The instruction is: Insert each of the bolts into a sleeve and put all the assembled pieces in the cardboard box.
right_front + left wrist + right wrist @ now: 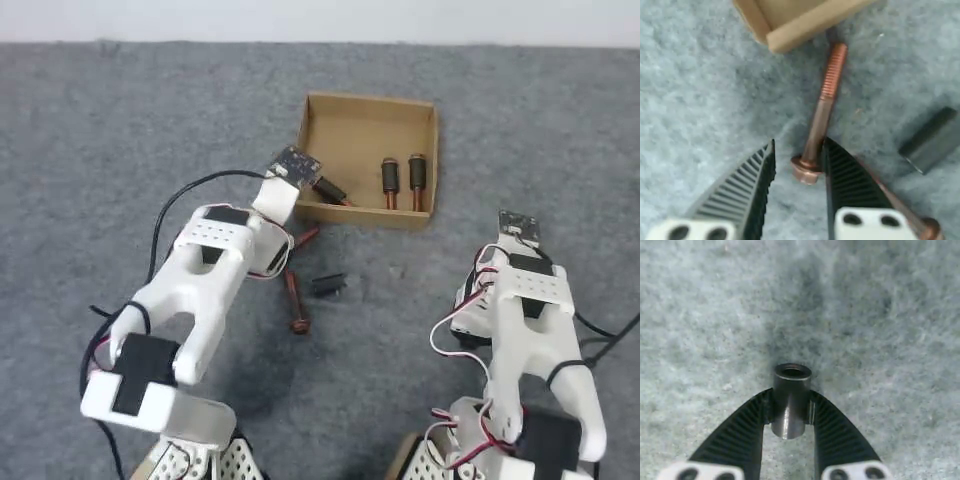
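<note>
My left gripper (799, 145) is open just above the carpet, its fingers either side of the head end of a copper bolt (821, 112). That bolt's threaded tip points at the near corner of the cardboard box (785, 25). A dark sleeve (931, 140) lies loose beside it, and a second bolt (294, 300) lies on the carpet to the right of the left arm (215, 270). My right gripper (790, 397) is shut on a dark sleeve (791, 385), with the open bore facing up toward the wrist. In the box (345, 125) lie three assembled pieces, two of them (390, 183) side by side.
Grey carpet covers the whole table. The right arm (525, 300) stands at the right, apart from the box and the loose parts. Free carpet lies between the two arms and left of the box.
</note>
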